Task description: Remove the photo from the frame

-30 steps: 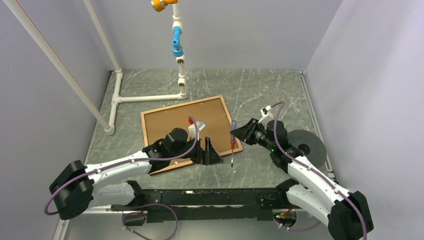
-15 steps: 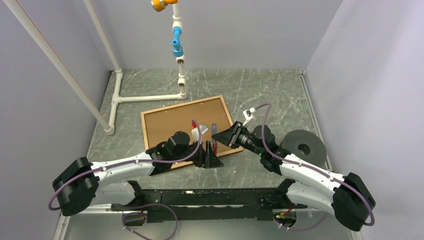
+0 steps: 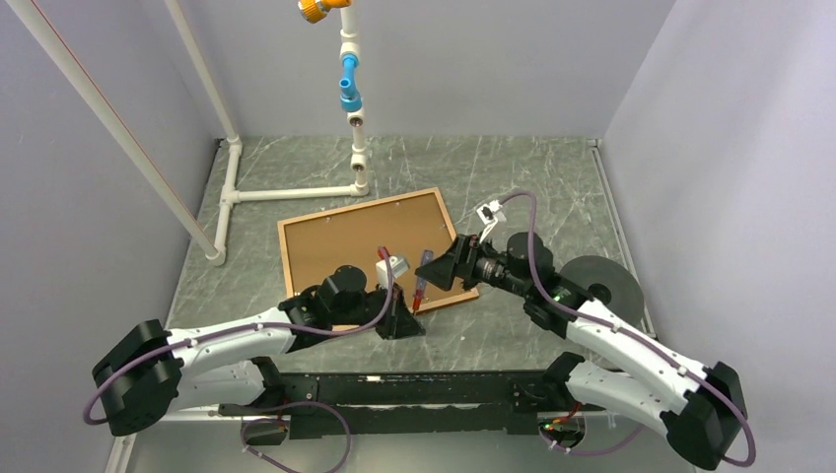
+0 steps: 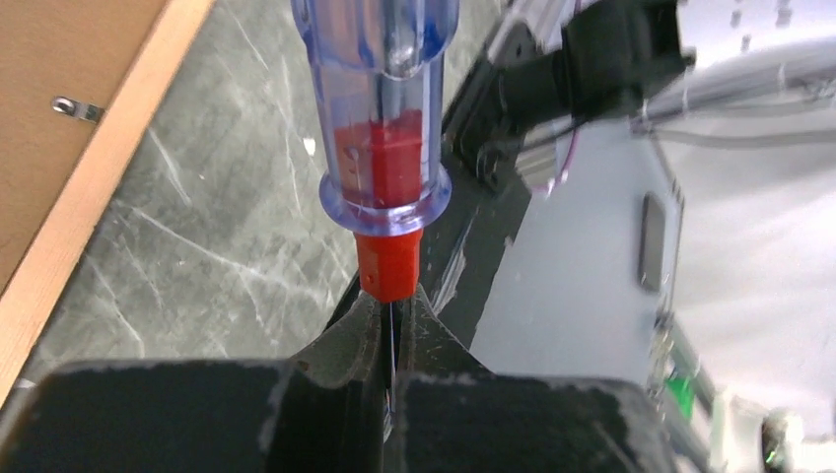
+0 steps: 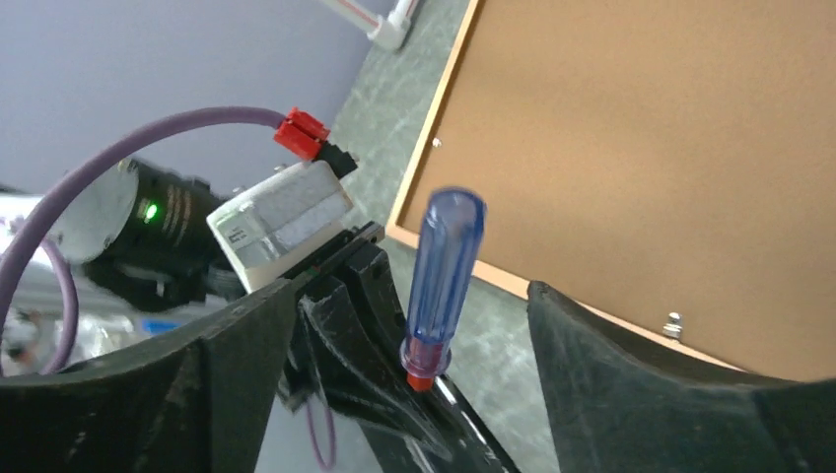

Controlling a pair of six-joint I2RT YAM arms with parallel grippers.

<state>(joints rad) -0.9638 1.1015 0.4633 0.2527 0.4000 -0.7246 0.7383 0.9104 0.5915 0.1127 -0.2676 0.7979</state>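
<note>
Now that my left claw (image 4: 389, 340) has snapped shut on the screwdriver (image 4: 380, 118), pinching its metal shaft just below the red collar, my right claw (image 5: 414, 296) has let go and stands wide around the blue handle. I judge the handover done. Beyond them, the frame (image 3: 355, 206) lies face down on the worktop (image 3: 513, 177) with its backing board (image 3: 335, 246) up and the photo hidden beneath.

The top view looks down from high behind both arm bases, far enough back to take in the whole grey-green marbled stone table (image 3: 513, 177). The left wrist view sits very close, facing along the left tool (image 4: 391, 330) at a clear blue plastic-handled screwdriver (image 4: 380, 118). The right wrist view, behind the right tool (image 5: 409, 296), faces it from the opposite side. All three views share the thin reddish-brown wooden rectangular frame (image 3: 355, 207).
</note>
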